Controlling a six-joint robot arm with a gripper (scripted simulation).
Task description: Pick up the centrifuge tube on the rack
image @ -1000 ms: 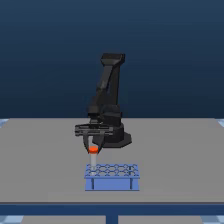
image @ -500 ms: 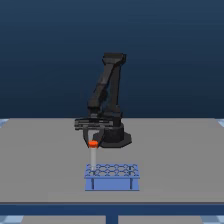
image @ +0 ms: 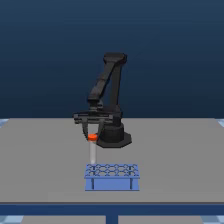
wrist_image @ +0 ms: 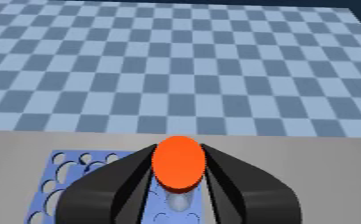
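The centrifuge tube [image: 92, 149] hangs upright in the air, a slim whitish tube with an orange-red cap [image: 92, 136]. Its tip is just above the left end of the light-blue rack [image: 112, 176], clear of the holes. My gripper [image: 92, 134] is shut on the tube at the cap. In the wrist view the orange cap [wrist_image: 178, 163] fills the gap between the two black fingers [wrist_image: 114, 185], with the rack [wrist_image: 70, 175] and its round holes below.
The rack stands near the front edge of a grey table [image: 40, 160]. The arm's black base [image: 114, 137] sits behind the rack. A blue checkered floor [wrist_image: 176, 60] lies beyond the table edge in the wrist view.
The gripper has risen with the tube. The tube has come up out of the rack and its tip now hangs above the holes.
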